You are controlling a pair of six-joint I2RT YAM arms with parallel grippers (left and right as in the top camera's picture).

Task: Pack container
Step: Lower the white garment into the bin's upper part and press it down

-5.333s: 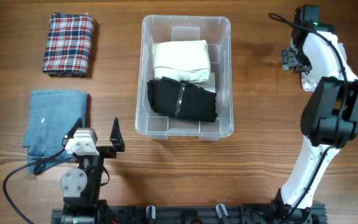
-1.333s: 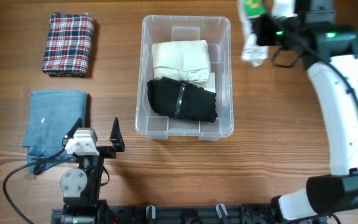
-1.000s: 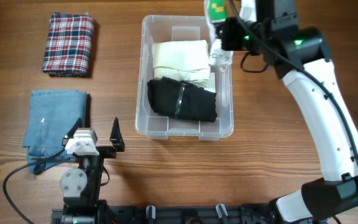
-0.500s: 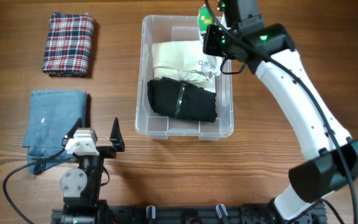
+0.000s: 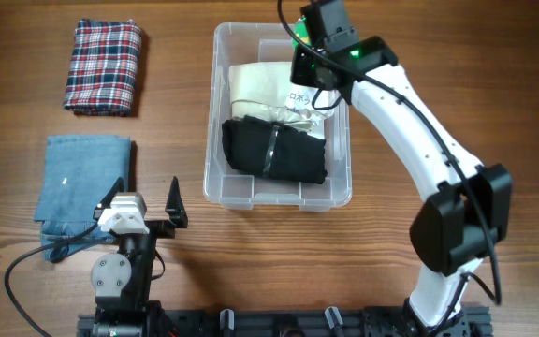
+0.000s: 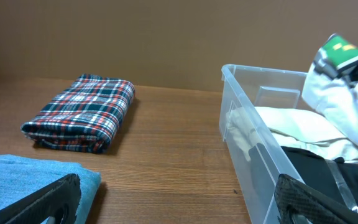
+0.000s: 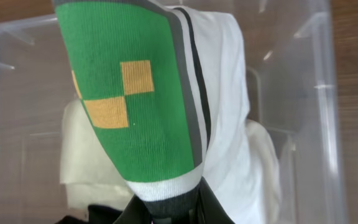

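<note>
right jaws: pinching white-green cloth [image 7: 129, 112] over container [image 5: 279, 198] | left jaws: spread wide

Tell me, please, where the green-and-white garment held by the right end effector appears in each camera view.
Overhead: the green-and-white garment hangs over the upper-right part of the container.
Left wrist: the garment is at the right edge, above the container.
Right wrist: the garment fills the centre, pinched by the right end effector at the bottom edge.
Shared landmark: the clear container, seen in all three views.
</note>
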